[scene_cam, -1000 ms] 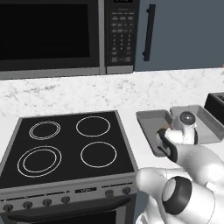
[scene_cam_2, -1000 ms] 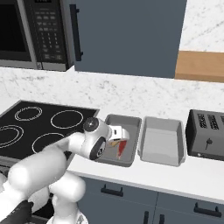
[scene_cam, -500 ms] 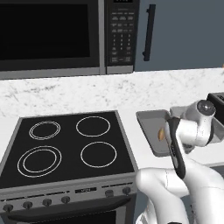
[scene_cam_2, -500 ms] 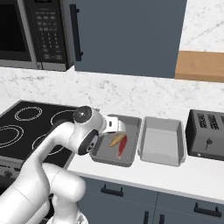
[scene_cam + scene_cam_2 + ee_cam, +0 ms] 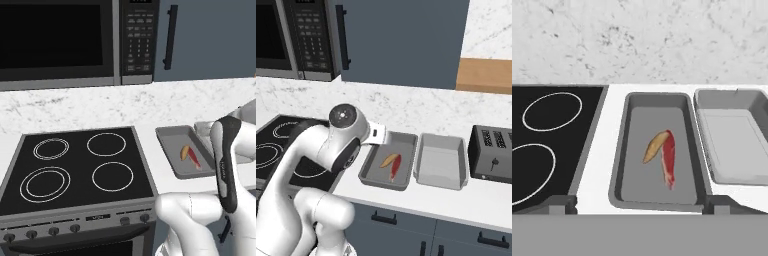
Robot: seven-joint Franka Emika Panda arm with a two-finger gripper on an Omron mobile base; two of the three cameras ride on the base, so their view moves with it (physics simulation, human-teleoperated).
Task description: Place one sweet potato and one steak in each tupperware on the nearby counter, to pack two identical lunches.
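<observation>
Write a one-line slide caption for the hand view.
Darker tupperware beside the stove holds a sweet potato and steak; the lighter tupperware sits empty.

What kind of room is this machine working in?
A kitchen, computer-rendered by the look of it: a black stovetop with four burner rings, a microwave above it, and a toaster on the white counter.

You're looking at a home kitchen. A black four-ring stove (image 5: 80, 167) sits under a built-in microwave (image 5: 75, 40), beside a white counter (image 5: 466, 202) with blue-grey cabinets, a marble backsplash (image 5: 637, 40) and a toaster (image 5: 491, 155) at its right end.
</observation>
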